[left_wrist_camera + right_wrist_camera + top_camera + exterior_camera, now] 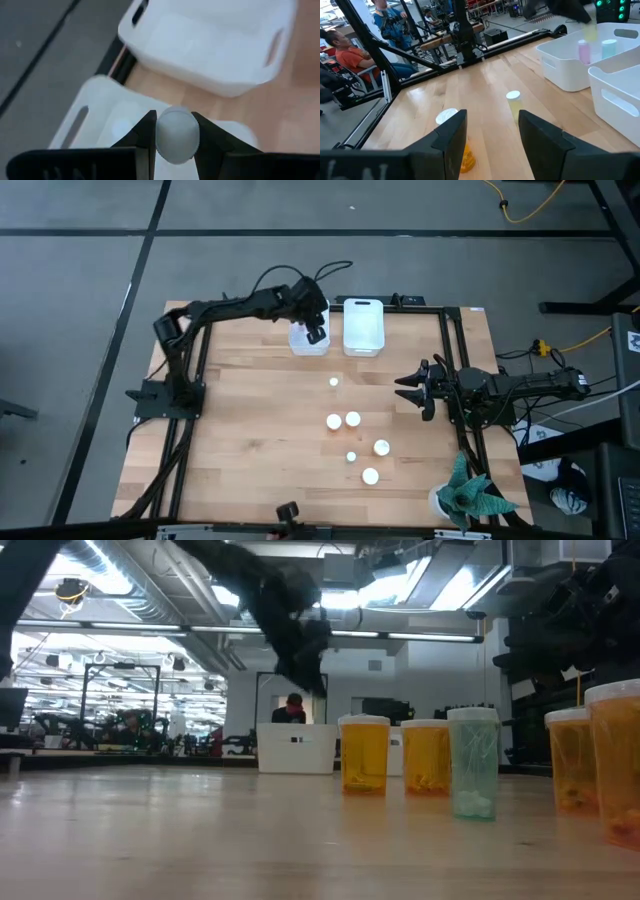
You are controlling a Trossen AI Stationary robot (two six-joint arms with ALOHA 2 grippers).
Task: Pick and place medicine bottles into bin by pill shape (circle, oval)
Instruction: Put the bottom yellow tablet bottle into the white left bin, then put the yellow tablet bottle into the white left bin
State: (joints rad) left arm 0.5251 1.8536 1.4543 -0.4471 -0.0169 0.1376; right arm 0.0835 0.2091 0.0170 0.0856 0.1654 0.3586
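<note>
Left gripper (316,330) positioned over the left bin (303,345) at the table's far edge, clenched on a white-capped bottle (176,135); cap seen pinched between the two dark fingers (143,131) in the left wrist view, body colour not discernible there. Held above the bin, not yet released.

Left bin: white, with slotted handles. Contents per right wrist view: one pink bottle (583,50) and one pale blue bottle (608,49), both upright, close together. Further contents not discernible.

Right bin (363,327): white, just beside the left bin, at the same far edge. Interior not clearly visible; contents cannot be confirmed.

On the wooden table (250,430), six loose medicine bottles upright, seen as white caps from above: a small one (334,383) nearest the bins, a touching or near-touching pair (343,421) mid-table, then three more (371,462) toward the near edge. Low view confirms orange-bodied bottles (365,754) with pills at the bottom, plus one pale green bottle (473,775) among them.

Right gripper (408,389) idle at the right side of the table, level with the small bottle but well apart from it, fingers spread and holding nothing.

Teal-leaved plant in a white pot at the near right corner.
</note>
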